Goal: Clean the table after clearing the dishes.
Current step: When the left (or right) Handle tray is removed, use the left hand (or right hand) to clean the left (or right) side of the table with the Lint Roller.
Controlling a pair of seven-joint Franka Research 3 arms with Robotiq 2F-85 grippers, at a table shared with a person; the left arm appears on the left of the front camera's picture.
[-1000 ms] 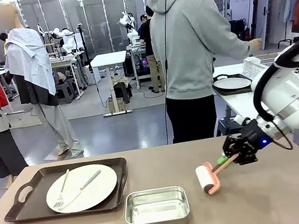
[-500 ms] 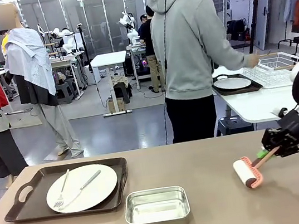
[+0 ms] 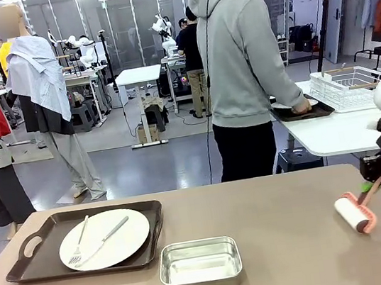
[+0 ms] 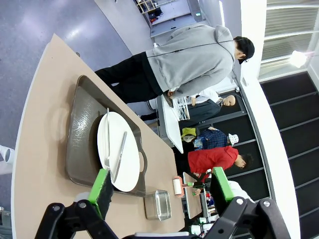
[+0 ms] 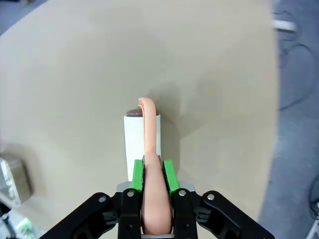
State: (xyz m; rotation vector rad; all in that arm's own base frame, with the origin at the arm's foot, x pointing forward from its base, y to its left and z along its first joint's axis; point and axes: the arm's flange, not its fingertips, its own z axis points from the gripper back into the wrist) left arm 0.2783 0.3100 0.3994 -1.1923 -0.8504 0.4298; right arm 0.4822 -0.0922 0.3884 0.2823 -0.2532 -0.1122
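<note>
The lint roller (image 3: 355,212) is clamped by its handle in the right gripper (image 5: 152,172), drum on the table (image 3: 278,201) just ahead; the plate (image 3: 104,239) is seen far off, nearer the open left gripper (image 4: 162,186).

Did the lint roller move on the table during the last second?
Yes. The lint roller went toward the picture's right, farther from the steel pan, which stayed put.

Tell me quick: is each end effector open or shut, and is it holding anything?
Left end effector: open, holding nothing.
Right end effector: shut on the lint roller, gripping its handle.
</note>
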